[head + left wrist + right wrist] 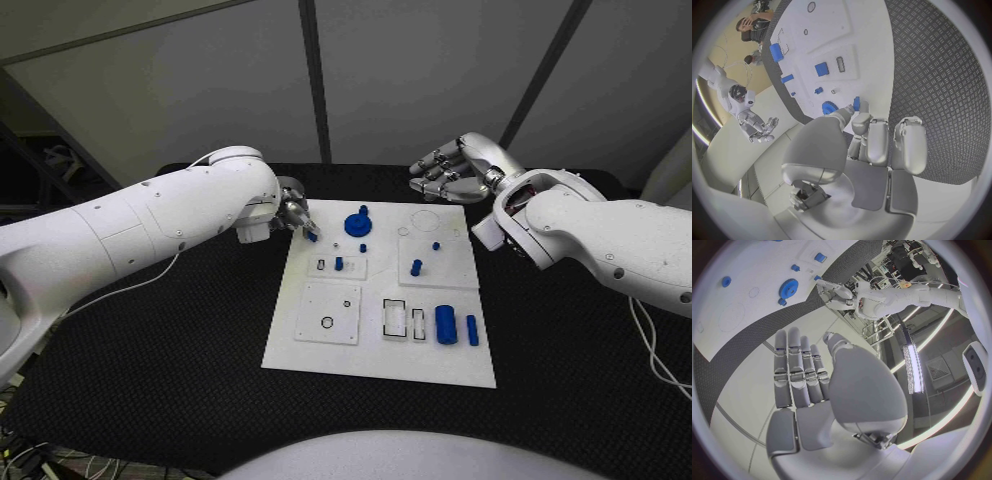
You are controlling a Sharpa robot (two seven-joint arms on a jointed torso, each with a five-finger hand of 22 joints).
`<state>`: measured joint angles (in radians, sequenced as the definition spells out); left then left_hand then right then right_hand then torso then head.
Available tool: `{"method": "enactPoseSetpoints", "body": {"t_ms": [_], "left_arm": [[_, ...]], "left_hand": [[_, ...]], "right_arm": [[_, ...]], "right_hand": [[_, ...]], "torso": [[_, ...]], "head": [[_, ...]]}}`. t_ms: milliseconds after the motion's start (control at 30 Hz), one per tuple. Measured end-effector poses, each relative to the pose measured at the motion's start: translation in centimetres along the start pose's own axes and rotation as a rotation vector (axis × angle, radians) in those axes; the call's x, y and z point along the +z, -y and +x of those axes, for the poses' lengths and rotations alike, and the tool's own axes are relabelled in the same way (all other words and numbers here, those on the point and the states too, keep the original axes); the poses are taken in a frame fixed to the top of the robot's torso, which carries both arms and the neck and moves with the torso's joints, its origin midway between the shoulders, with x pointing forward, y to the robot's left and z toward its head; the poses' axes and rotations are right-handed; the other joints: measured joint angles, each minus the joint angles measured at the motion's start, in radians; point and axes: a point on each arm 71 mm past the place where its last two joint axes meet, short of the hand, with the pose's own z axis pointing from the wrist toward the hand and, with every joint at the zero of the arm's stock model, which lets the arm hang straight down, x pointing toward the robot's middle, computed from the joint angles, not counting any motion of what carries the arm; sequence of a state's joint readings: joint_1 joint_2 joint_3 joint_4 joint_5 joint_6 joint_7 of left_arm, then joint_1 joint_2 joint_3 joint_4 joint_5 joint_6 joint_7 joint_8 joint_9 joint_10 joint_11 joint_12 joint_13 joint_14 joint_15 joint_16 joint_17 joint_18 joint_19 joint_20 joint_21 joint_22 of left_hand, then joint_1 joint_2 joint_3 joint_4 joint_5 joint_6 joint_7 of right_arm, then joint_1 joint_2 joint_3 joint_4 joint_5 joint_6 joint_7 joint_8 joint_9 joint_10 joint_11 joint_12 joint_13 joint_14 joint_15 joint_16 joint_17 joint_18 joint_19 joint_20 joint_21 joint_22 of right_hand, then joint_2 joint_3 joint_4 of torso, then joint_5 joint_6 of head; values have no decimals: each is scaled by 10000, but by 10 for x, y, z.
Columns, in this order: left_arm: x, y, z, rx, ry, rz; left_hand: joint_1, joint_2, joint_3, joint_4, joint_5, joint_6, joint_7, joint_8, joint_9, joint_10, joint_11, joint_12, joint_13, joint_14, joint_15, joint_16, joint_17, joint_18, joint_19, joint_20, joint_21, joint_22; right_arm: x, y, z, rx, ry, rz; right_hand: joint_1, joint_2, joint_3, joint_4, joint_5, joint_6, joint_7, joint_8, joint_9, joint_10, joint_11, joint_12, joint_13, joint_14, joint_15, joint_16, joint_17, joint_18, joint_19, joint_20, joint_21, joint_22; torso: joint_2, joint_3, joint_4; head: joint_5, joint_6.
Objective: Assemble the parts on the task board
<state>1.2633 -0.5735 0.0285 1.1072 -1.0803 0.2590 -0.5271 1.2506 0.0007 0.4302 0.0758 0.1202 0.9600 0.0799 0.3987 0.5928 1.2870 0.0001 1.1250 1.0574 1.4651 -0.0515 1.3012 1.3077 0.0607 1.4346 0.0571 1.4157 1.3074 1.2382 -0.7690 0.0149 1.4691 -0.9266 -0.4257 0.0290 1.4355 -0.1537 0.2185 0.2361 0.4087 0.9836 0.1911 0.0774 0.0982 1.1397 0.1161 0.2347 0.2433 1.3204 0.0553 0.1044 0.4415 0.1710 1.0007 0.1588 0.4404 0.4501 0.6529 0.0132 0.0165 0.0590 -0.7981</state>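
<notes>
While left hand [294, 215] pinches small blue part [310, 234] — right hand [454, 170] empty, fingers apart.

No text, label, brand, number or sign can be read in any view. The task board [378, 360] bears only outlined recesses and blue parts [446, 325], without legible markings on them.

In the head view the left hand [294, 214] is partly hidden behind its own arm. A small blue part [856, 103] at its fingertips is half covered, but it is pinched. The board [729, 315] is cut off in both wrist views.
</notes>
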Motion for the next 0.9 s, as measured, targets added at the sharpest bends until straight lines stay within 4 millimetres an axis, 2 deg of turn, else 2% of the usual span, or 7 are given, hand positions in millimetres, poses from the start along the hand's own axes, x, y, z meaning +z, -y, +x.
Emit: {"method": "enactPoseSetpoints", "body": {"t_ms": [67,167,200,600,900], "left_arm": [[-4,-1,1,-56,33,103],[-9,-1,3,-114,75,240],[-11,-1,3,-134,91,304],[-28,0,19,-285,286,793],[-29,1,36,-173,391,921]], "left_hand": [[-245,-132,396,-72,0,-37,-37,120,114,41,31,0,-13,0,0,0,0,-1,6,-6,0,0],[-335,-150,512,-47,-1,-37,-37,136,190,74,1,-40,-29,0,0,0,0,0,35,-35,0,0],[-336,-151,665,-177,-5,-37,-36,146,193,74,1,-40,-29,0,0,3,0,0,35,-35,0,0],[-508,-322,984,-218,-17,-39,-34,293,353,113,-34,-41,-18,39,-37,40,0,-1,70,-70,39,0],[-615,-430,1093,-154,32,-40,-33,388,455,150,-69,-41,-8,2,-74,40,0,-1,108,-32,39,0]], "right_arm": [[0,1,0,1,9,13],[0,1,-1,3,18,26],[0,1,-1,3,23,33],[0,3,-2,5,50,73],[0,4,-3,9,54,92]], "right_hand": [[0,0,0,0,0,0,0,0,0,0,0,0,0,0,0,0,0,0,0,0,0,-7],[0,0,0,0,0,0,0,0,0,0,0,0,1,0,0,0,1,1,0,0,0,-7],[0,0,0,0,0,0,0,0,0,0,0,0,1,0,0,0,0,0,0,0,0,-7],[0,0,0,0,0,0,0,0,0,0,0,0,2,0,0,0,1,0,0,0,0,-6],[0,0,29,28,0,0,0,0,0,0,0,0,-5,0,0,-43,2,0,0,0,0,-12]], "torso": [[-6,0,0],[-10,0,0],[-10,0,0],[-12,-1,1],[2,-7,-12]], "head": [[8,-9],[24,-11],[29,-11],[100,-12],[144,-30]]}}
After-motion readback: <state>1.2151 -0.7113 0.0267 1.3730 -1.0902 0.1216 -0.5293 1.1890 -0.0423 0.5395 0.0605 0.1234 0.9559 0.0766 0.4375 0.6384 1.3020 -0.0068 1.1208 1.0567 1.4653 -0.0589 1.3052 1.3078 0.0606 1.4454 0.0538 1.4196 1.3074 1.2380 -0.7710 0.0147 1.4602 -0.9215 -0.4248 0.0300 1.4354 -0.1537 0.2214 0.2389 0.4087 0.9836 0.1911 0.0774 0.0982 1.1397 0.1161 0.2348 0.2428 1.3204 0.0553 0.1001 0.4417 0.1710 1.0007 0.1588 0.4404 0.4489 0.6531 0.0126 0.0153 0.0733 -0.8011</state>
